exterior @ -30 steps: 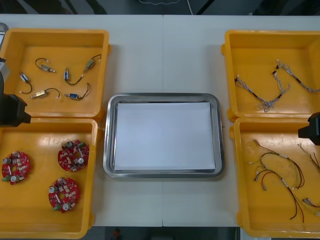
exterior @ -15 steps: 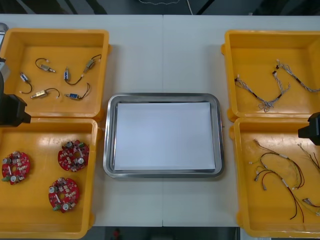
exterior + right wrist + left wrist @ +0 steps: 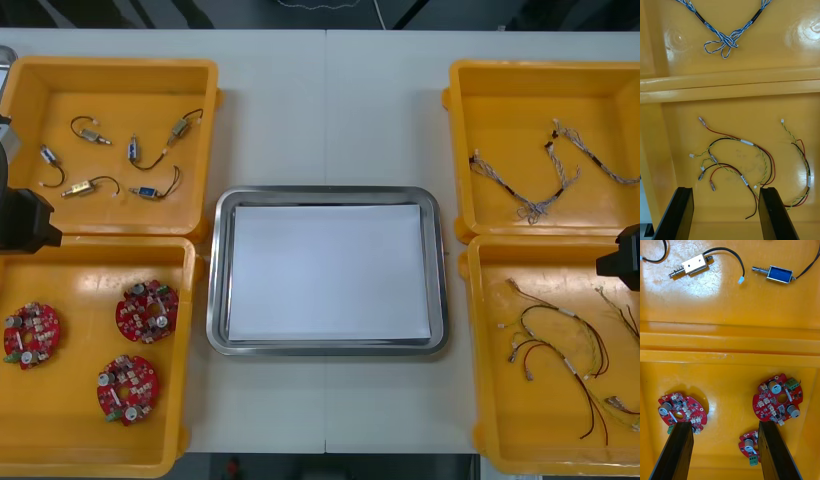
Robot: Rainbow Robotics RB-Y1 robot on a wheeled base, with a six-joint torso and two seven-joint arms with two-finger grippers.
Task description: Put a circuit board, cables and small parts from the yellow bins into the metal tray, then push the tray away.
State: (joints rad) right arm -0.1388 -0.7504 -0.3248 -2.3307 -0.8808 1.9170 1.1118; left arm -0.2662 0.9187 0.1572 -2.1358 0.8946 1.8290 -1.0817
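Your left gripper (image 3: 724, 423) hangs with its black fingers spread apart, gripping nothing, above the near-left yellow plastic bin (image 3: 60, 420), where three round red circuit boards (image 3: 147, 310) lie flat. Your right gripper (image 3: 726, 189) is likewise spread and unloaded above the near-right yellow bin (image 3: 500, 420), over loose red, yellow and black cables (image 3: 560, 350). Small metal parts (image 3: 90, 186) with black leads lie in the far-left bin (image 3: 110, 85), and twisted blue and white cables (image 3: 530, 205) in the far-right bin (image 3: 520, 100). The shiny rectangular metal tray (image 3: 326, 196), white inside, sits between the bins.
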